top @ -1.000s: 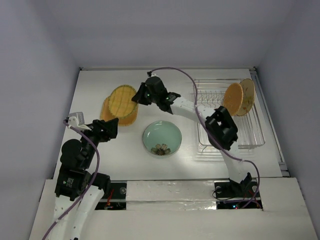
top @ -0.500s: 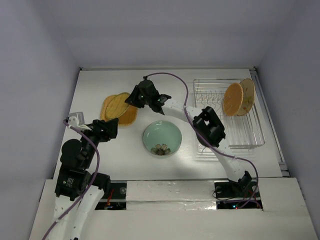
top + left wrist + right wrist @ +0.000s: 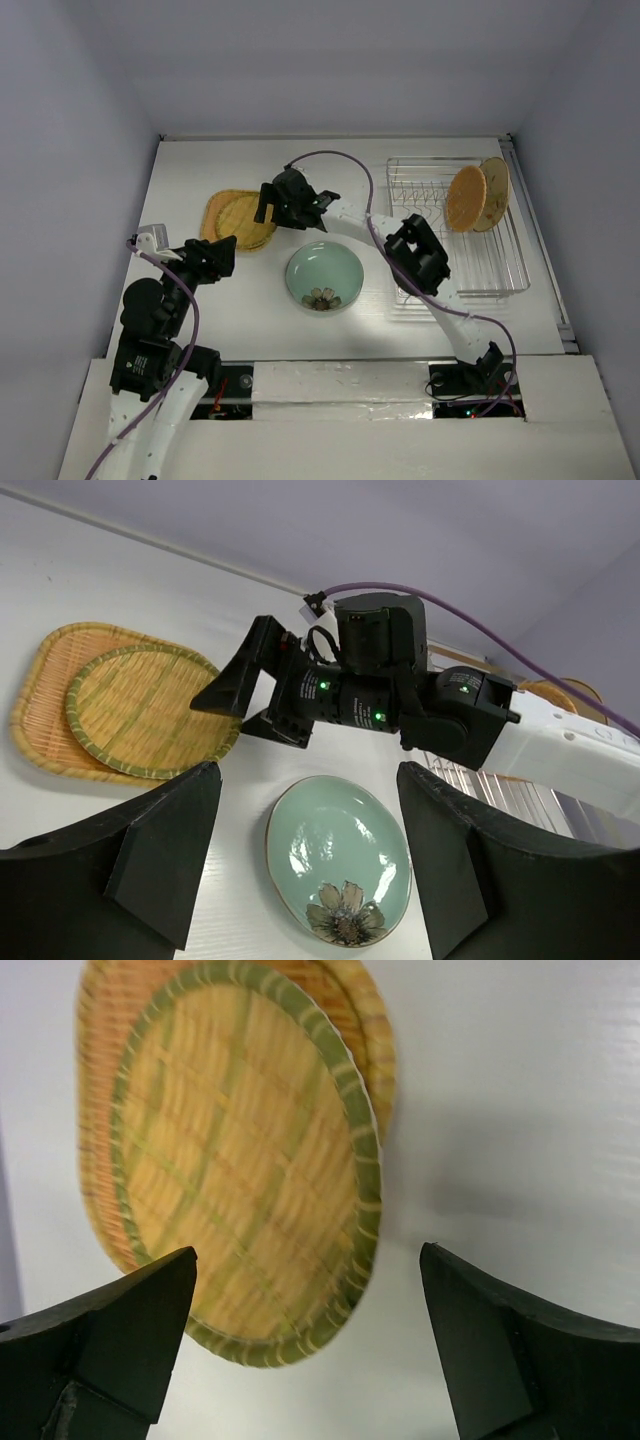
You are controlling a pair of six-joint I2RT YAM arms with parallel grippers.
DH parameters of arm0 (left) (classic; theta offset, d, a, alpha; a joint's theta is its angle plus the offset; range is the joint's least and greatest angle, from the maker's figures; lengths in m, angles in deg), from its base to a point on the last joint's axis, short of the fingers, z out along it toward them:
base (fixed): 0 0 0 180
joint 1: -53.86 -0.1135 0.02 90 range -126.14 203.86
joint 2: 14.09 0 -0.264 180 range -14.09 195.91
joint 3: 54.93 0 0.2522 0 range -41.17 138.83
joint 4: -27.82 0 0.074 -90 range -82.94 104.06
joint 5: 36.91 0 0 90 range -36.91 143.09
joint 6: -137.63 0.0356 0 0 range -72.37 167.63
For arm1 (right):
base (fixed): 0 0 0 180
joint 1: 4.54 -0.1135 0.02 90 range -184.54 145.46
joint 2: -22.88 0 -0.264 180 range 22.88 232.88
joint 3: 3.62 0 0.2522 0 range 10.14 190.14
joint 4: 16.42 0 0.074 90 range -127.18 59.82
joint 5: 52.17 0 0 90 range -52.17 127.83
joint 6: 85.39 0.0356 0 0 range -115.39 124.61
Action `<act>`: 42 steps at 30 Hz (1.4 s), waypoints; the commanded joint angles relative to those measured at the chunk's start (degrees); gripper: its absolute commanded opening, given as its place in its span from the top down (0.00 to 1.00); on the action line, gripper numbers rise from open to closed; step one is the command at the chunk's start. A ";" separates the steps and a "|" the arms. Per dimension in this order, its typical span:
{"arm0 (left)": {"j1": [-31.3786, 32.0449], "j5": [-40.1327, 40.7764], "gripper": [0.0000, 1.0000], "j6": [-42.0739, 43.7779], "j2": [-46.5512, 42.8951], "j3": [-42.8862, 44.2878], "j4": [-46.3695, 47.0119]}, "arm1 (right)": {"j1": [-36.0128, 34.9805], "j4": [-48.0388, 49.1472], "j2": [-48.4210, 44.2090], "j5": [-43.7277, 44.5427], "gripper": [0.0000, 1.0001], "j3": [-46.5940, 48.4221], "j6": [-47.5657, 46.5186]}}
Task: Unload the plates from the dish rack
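A round woven plate with a green rim [image 3: 246, 214] [image 3: 240, 1160] lies on the rounded-square orange plate [image 3: 216, 215] [image 3: 372, 1030] at the table's left. My right gripper [image 3: 266, 207] [image 3: 310, 1350] hovers at its right edge, open and holding nothing. The pale green flower plate [image 3: 324, 276] [image 3: 338, 860] lies flat mid-table. My left gripper [image 3: 226, 258] [image 3: 310, 860] stands open above and left of it, empty. In the dish rack [image 3: 490, 275], an orange plate [image 3: 466, 198] and a beige plate [image 3: 493, 193] stand upright at the far end.
The right arm's forearm [image 3: 420, 255] reaches across the rack's left edge and past the green plate. A purple cable [image 3: 345, 165] arcs above it. White walls close the table at the back and both sides.
The right gripper brought the round woven plate down flat onto the square orange plate, then opened and let it go. The left arm has not moved.
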 commanded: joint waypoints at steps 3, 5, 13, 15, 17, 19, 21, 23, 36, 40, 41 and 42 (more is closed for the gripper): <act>-0.33 -0.35 0.32 -0.17 -0.76 -0.22 2.27 | -0.99 -6.03 -8.14 6.30 0.00 1.18 -8.26; -0.33 -0.35 0.32 -0.08 -0.94 -0.22 2.36 | -0.99 -5.59 -10.61 7.36 0.00 -1.54 -9.84; -0.33 -1.49 0.44 0.18 -1.73 -0.49 2.80 | 1.73 -2.87 -33.88 19.30 0.65 -20.59 -15.11; -0.33 -2.02 0.56 0.27 -1.90 -0.57 2.89 | 6.27 -3.03 -44.42 23.70 0.99 -30.35 -15.64; -0.33 -2.63 0.72 0.35 -2.25 -0.66 3.24 | 10.77 -5.39 -54.32 25.55 1.00 -36.24 -16.43; -0.33 -2.81 0.81 0.53 -2.95 -0.75 3.33 | 18.41 -6.81 -60.68 27.04 1.00 -44.59 -18.27; 0.19 -3.07 0.87 0.62 -3.74 -0.75 3.68 | 23.51 -9.88 -67.96 29.07 1.00 -48.64 -19.59; 0.19 -3.33 0.87 0.71 -4.19 -0.84 3.94 | 29.84 -11.55 -71.25 28.72 0.92 -52.08 -21.97; 2.48 -2.10 0.73 0.44 -5.77 -0.66 3.24 | 45.32 -15.79 -60.64 23.19 0.39 -46.56 -29.35; 2.48 -2.10 0.72 0.53 -5.86 -0.66 3.15 | 46.38 -12.80 -56.15 20.37 0.45 -45.06 -31.37; 2.48 -2.10 0.71 0.53 -5.86 -0.66 3.24 | 46.39 -12.18 -55.36 20.54 0.48 -44.71 -31.73; 2.48 -2.10 0.71 0.44 -5.86 -0.66 3.15 | 46.39 -12.27 -53.79 20.46 0.51 -44.18 -32.17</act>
